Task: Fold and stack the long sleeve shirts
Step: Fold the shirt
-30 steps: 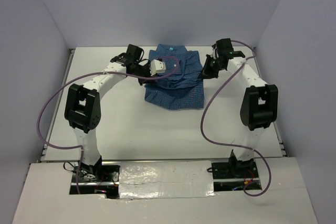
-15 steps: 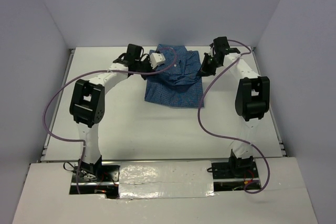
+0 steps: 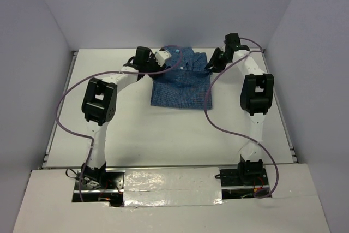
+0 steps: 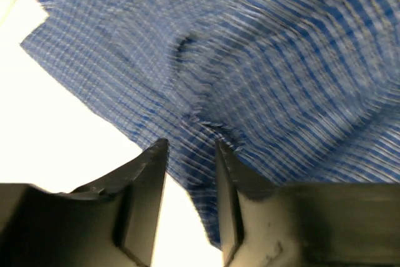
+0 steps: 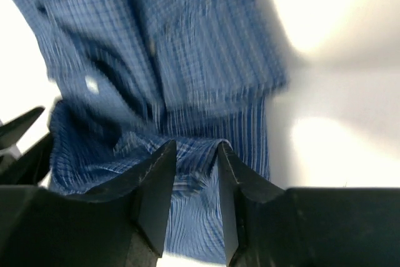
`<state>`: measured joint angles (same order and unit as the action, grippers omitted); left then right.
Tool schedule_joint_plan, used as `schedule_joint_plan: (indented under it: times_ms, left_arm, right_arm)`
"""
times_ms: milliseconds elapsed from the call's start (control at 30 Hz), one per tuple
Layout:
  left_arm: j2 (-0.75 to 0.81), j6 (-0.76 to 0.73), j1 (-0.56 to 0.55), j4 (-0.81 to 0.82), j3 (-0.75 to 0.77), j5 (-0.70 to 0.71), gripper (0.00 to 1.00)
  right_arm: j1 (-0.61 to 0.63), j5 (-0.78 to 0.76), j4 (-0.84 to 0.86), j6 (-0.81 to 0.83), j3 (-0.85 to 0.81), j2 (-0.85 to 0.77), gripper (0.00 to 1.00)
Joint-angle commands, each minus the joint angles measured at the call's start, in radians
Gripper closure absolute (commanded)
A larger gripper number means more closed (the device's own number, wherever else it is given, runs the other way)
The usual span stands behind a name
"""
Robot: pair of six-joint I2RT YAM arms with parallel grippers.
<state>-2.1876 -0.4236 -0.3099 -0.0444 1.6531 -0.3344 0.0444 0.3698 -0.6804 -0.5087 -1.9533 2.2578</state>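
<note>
Found left end effector (image 4: pixel 190 145) and right end effector (image 5: pixel 197 146) slightly spread, pinching nothing, above folded blue checked shirt (image 3: pixel 182 83). Judged best lifted straight up, sparing folds.

From above I get soft, even light, sharp across the whole table (image 3: pixel 163 135), with hardly any shadow on it. Both wrist views are worse. The shirt (image 4: pixel 281 60) smears with motion blur, its checks running into streaks, and the bare table beside it blows out to white glare.
</note>
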Motion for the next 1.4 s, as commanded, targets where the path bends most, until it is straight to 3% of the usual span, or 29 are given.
schedule_joint_plan:
  times_ms: [0, 67, 133, 200, 300, 400, 567, 733, 800, 1000, 1200, 1300, 1367]
  left_arm:
    - [-0.038, 0.115, 0.009, 0.048, 0.118, 0.138, 0.48]
    - [-0.085, 0.196, 0.029, -0.079, 0.259, 0.214, 0.39]
    - [-0.107, 0.239, 0.054, -0.164, 0.406, 0.235, 0.37]
    - [-0.098, 0.285, 0.090, -0.212, 0.451, 0.189, 0.33]
    - [-0.008, 0.269, 0.111, -0.248, 0.432, 0.118, 0.29]
    - [0.129, 0.241, 0.109, -0.329, 0.302, -0.045, 0.28]
    - [0.323, 0.279, 0.100, -0.400, -0.045, -0.207, 0.30]
    - [0.365, 0.306, 0.088, -0.280, -0.301, -0.242, 0.19]
    - [0.361, 0.290, 0.083, -0.246, -0.340, -0.236, 0.13]
    - [0.338, 0.256, 0.054, -0.135, -0.427, -0.281, 0.12]
    - [0.302, 0.361, 0.046, -0.022, -0.461, -0.314, 0.13]
    - [0.295, 0.396, 0.046, 0.029, -0.493, -0.302, 0.19]
    - [0.269, 0.401, 0.046, 0.031, -0.493, -0.296, 0.35]
  right_arm:
    - [-0.034, -0.041, -0.023, -0.013, -0.166, 0.039, 0.57]
    - [-0.037, -0.092, -0.042, -0.002, -0.237, 0.028, 0.49]
    - [-0.064, -0.117, -0.042, 0.027, -0.236, -0.032, 0.46]
    - [-0.060, -0.153, -0.010, 0.059, -0.185, -0.094, 0.45]
    - [-0.049, -0.166, 0.094, 0.099, 0.026, -0.255, 0.43]
    - [-0.011, -0.091, 0.189, 0.130, 0.302, -0.416, 0.37]
    - [-0.008, -0.088, 0.168, 0.108, 0.470, -0.481, 0.41]
    - [-0.009, -0.040, 0.231, 0.073, 0.724, -0.555, 0.35]
    - [-0.006, -0.011, 0.281, 0.056, 0.784, -0.573, 0.35]
    - [0.017, 0.057, 0.380, 0.044, 0.953, -0.589, 0.35]
    - [0.018, 0.086, 0.418, 0.019, 1.016, -0.557, 0.40]
    - [0.020, 0.083, 0.426, 0.016, 1.042, -0.570, 0.46]
    - [0.020, 0.080, 0.426, 0.012, 1.048, -0.577, 0.52]
